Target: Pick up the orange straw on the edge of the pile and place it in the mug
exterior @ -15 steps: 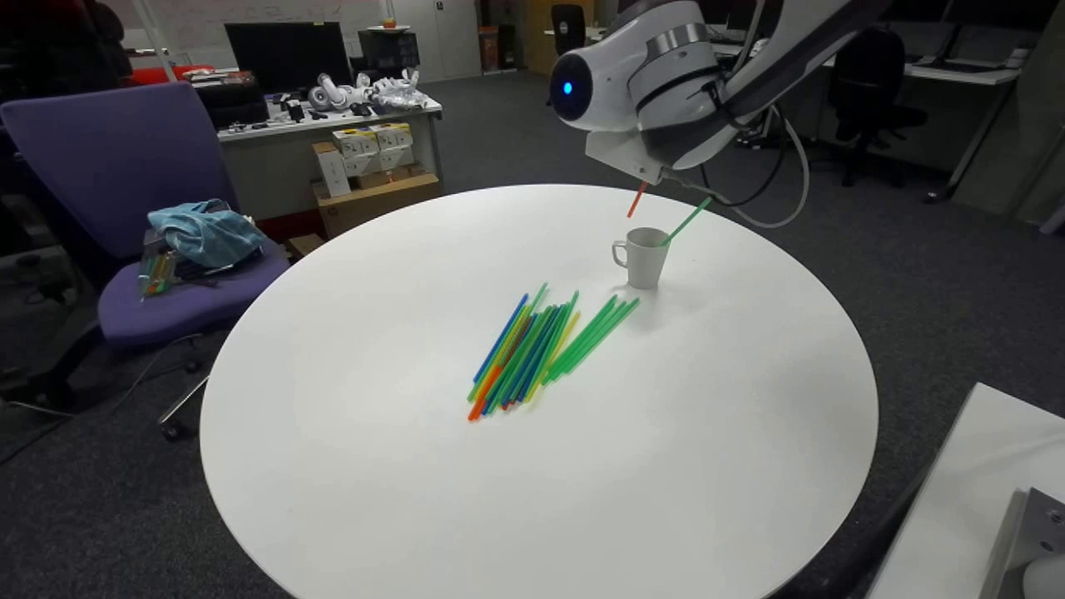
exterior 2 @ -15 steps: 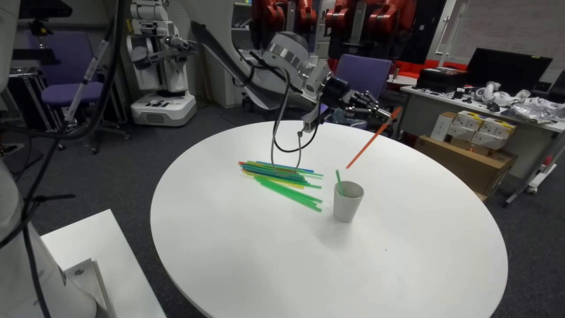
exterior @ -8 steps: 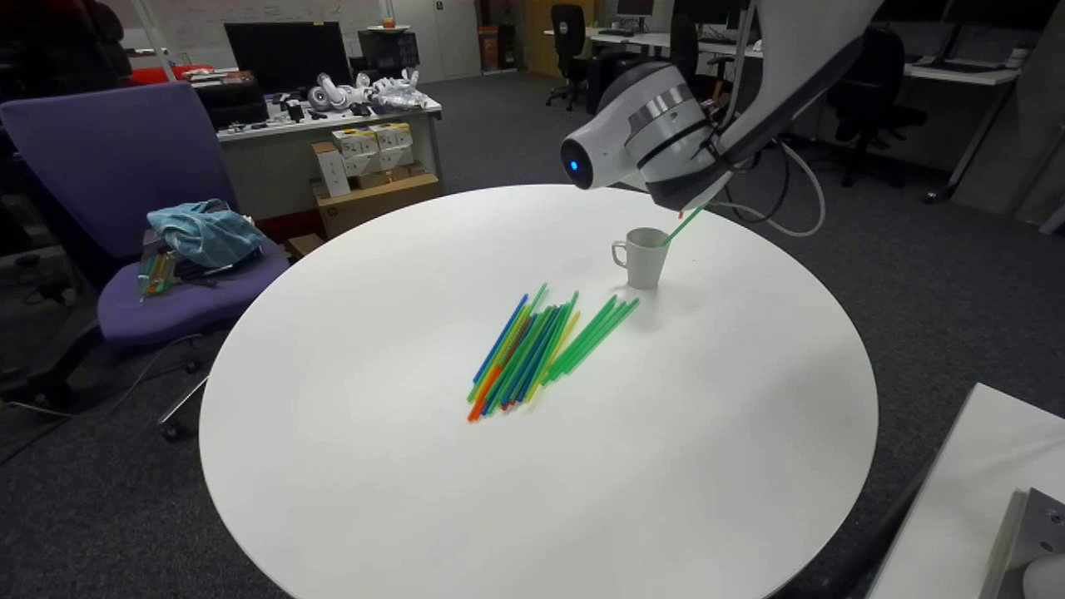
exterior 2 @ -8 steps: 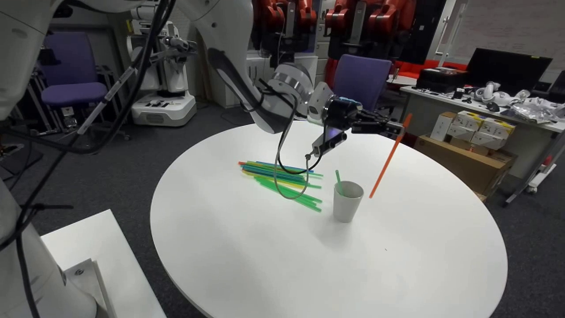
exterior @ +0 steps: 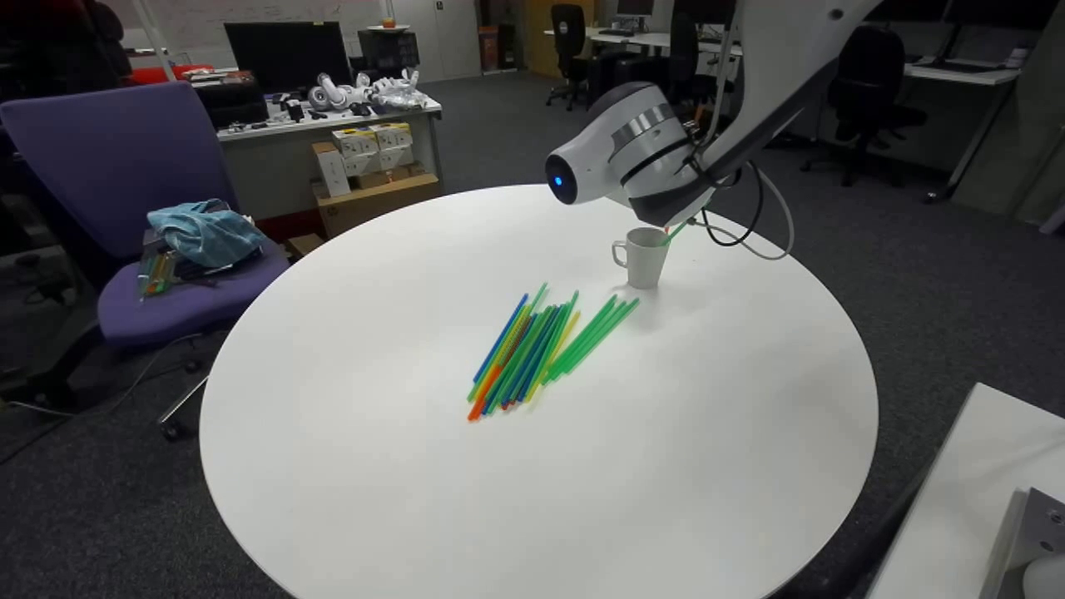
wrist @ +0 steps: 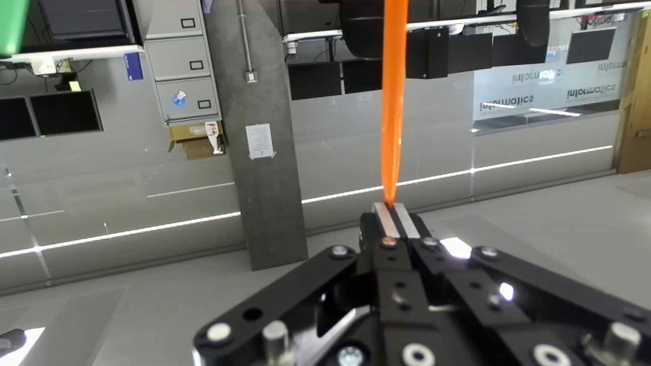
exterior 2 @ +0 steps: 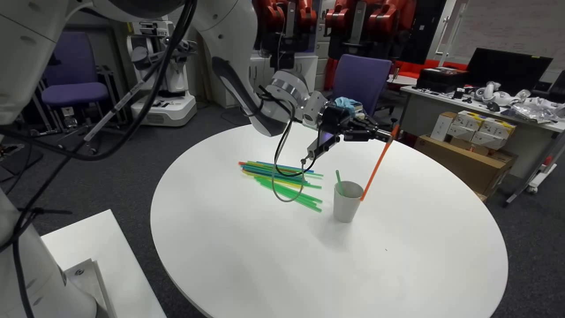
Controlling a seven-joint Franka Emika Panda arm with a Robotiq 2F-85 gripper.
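My gripper (exterior 2: 390, 136) is shut on the orange straw (exterior 2: 378, 165) near its upper end. The straw hangs tilted, its lower end at the right side of the white mug's rim in this exterior view; I cannot tell if they touch. The mug (exterior 2: 347, 207) stands upright and also shows in an exterior view (exterior: 645, 259), where the arm hides my gripper and most of the straw. In the wrist view the fingertips (wrist: 390, 207) pinch the orange straw (wrist: 394, 101). The pile (exterior: 526, 358) lies on the table, with other orange straws among green, blue and yellow ones.
A green straw (exterior 2: 339, 182) leans in the mug; a green piece (wrist: 11, 25) shows at the wrist view's corner. The round white table (exterior: 374, 466) carries everything. A cable loop (exterior 2: 289, 199) hangs from the arm in front of the pile. A purple chair (exterior: 125, 166) stands beyond the table.
My gripper has come down with the orange straw, then moved toward the mug. The straw's lower end went from above the mug to beside its rim. The pile and mug have not moved.
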